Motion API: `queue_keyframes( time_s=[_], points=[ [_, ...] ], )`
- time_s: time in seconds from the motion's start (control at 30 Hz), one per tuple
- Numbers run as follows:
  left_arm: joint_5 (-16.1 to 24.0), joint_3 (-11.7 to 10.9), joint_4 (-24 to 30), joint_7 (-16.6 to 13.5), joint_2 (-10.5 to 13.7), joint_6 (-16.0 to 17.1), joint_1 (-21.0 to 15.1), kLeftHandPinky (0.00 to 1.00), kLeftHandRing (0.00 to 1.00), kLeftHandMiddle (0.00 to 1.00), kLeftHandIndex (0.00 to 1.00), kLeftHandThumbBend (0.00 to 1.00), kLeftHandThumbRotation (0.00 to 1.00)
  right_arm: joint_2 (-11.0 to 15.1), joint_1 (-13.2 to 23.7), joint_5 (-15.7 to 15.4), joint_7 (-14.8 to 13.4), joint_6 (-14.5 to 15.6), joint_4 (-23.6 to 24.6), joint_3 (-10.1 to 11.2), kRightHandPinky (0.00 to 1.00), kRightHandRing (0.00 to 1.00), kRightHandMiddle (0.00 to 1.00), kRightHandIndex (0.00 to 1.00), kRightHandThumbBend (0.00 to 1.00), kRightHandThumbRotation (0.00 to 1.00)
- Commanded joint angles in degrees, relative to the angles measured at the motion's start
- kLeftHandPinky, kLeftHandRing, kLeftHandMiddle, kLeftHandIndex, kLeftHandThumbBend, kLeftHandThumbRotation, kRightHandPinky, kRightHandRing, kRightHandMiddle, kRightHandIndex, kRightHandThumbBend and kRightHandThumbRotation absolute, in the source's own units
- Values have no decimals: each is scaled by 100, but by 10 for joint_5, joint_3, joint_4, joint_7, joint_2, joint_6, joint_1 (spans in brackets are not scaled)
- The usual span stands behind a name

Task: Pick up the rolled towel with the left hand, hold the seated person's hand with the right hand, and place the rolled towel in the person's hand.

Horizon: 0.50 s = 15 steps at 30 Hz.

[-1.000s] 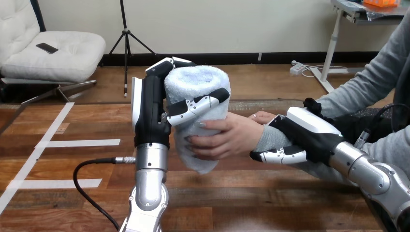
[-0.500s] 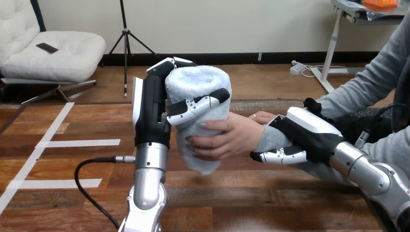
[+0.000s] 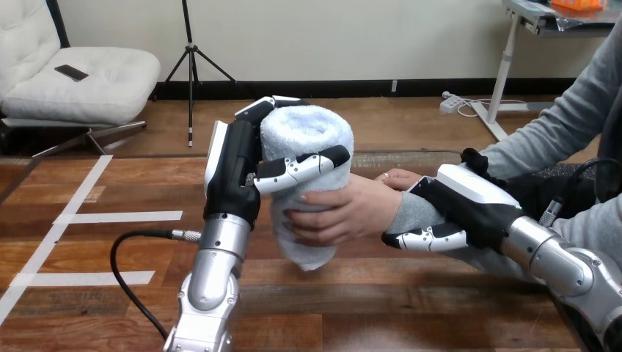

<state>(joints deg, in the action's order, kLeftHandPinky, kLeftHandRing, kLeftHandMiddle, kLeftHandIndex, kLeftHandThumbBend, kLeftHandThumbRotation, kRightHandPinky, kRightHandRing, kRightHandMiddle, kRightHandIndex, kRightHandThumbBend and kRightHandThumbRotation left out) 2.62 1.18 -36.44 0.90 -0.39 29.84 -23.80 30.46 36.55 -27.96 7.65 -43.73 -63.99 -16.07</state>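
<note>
Your left hand (image 3: 235, 172) is up at center-left, palm turned to the right, and it's got the rolled towel (image 3: 312, 139) firmly grasped: the thumb (image 3: 301, 167) wraps across the near face of the roll, and the fingers hook over its far side near the top. The towel stands upright, clear of the table (image 3: 411, 308), spiral end facing up.

The person's hand (image 3: 345, 213) reaches in from the right and is on the towel too, its fingers curled round the lower half just below your thumb. That makes 2 hands on the roll. The roll's bottom end pokes out beneath the person's fingers.

Over on the right, your right hand (image 3: 469, 205) is clasped on the person's wrist (image 3: 411, 211). Its white back shell sits on top of the grey sleeve (image 3: 543, 139), its thumb runs along the near underside, and its fingers reach over the far side. The wrist is held up off the table.

Your left forearm rises from the bottom edge, leaning a little right. Your right forearm comes in from the lower right corner.
</note>
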Motion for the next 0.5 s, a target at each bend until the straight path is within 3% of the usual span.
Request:
queue_keyframes(
  time_s=[0.0,0.3,0.47],
  points=[
    [4,16,33,21,1,-10,-29,80,87,87,82,99,64,-8,56,16,-13,-13,26,12,14,18,24,26,51,55],
    [1,10,37,26,-2,-10,-24,87,92,92,87,95,80,-3,54,11,-8,-3,32,10,20,23,29,32,58,59],
    [3,9,40,26,-1,-9,-22,86,92,91,88,90,85,-2,52,16,4,3,34,12,26,29,34,38,70,65]
  ],
)
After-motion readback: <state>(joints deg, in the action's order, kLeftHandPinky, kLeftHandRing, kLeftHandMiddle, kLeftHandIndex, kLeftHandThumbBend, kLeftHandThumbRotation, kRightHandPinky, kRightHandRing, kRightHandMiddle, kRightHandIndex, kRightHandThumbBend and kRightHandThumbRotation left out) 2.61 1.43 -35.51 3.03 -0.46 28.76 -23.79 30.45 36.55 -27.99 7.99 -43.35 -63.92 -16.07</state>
